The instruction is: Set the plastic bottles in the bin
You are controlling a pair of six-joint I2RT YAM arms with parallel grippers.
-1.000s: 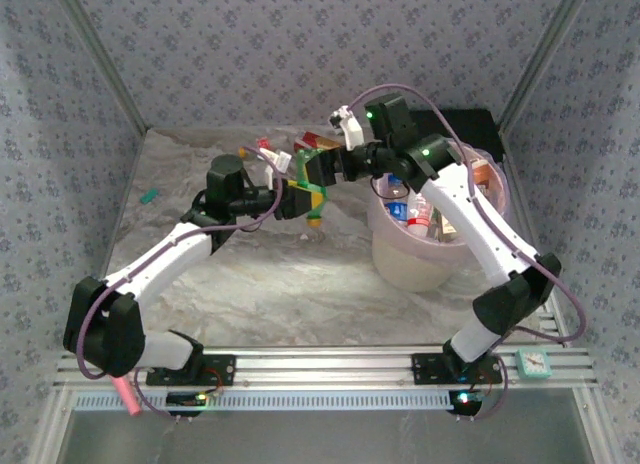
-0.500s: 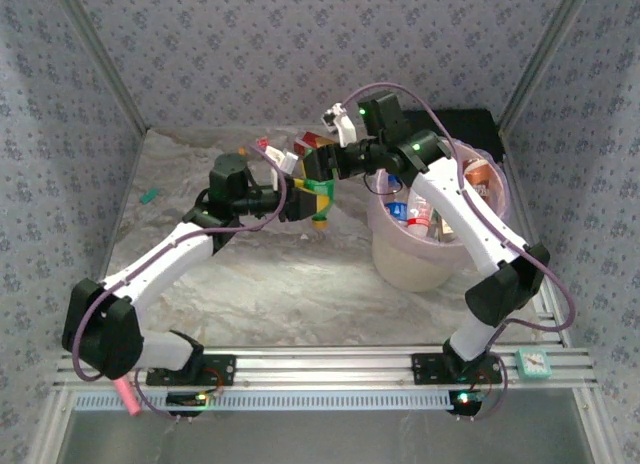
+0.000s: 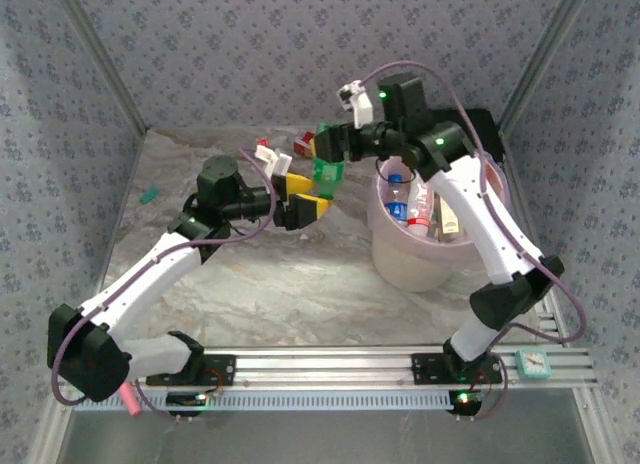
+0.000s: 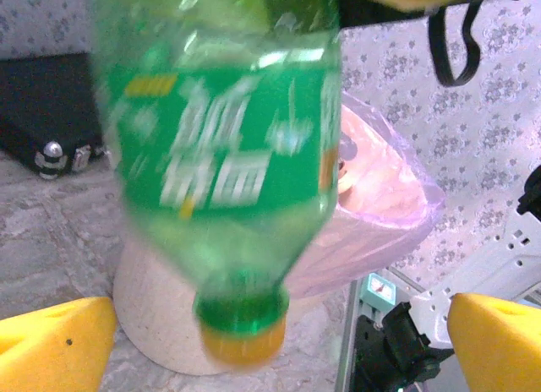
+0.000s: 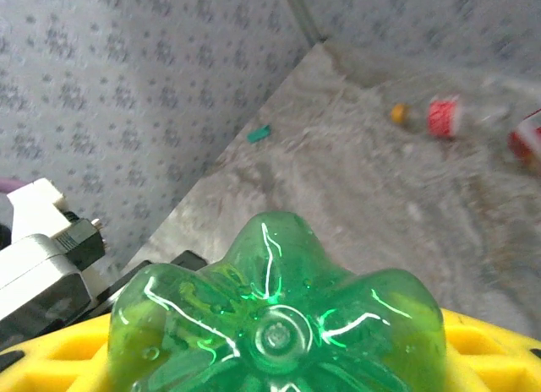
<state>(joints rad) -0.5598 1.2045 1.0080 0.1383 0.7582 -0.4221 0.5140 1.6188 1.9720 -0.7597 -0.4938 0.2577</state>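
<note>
**A:** Nearest first: what are the left fingers (image 4: 51,345) doing?

**B:** They are spread wide and touch nothing. In the left wrist view there is one yellow tip in each lower corner. The green bottle (image 4: 224,172) hangs above the gap, clear of both.

**A:** So what has it?

**B:** The right fingers (image 5: 486,345), closed on its base end. In the right wrist view the lobed bottom sits at lower centre with yellow on either side. The bottle hangs cap (image 4: 241,333) down. In the top view it is just left of the bin (image 3: 400,269), not yet over the mouth.

**A:** How will it handle?

**B:** Light, I'd say. The walls are see-through and I can see no liquid inside. Thin plastic like this gives under a squeeze, and the glossy label looks slippery. The base and the neck are the stiff parts, so a hold on the base seems sound, while the middle would probably buckle. It isn't fragile, so a drop into the bin should do no harm.

**A:** And the bin?

**B:** Cream, lined with a pink bag (image 4: 380,181). It holds several binned bottles (image 3: 415,209) at centre right of the top view, and its mouth is wide.

**A:** Farther back?

**B:** Loose bottles (image 5: 444,117) lie on their sides on the tabletop (image 3: 260,274), at the upper right of the right wrist view. They would probably roll, so I'd take them across the body.
</note>
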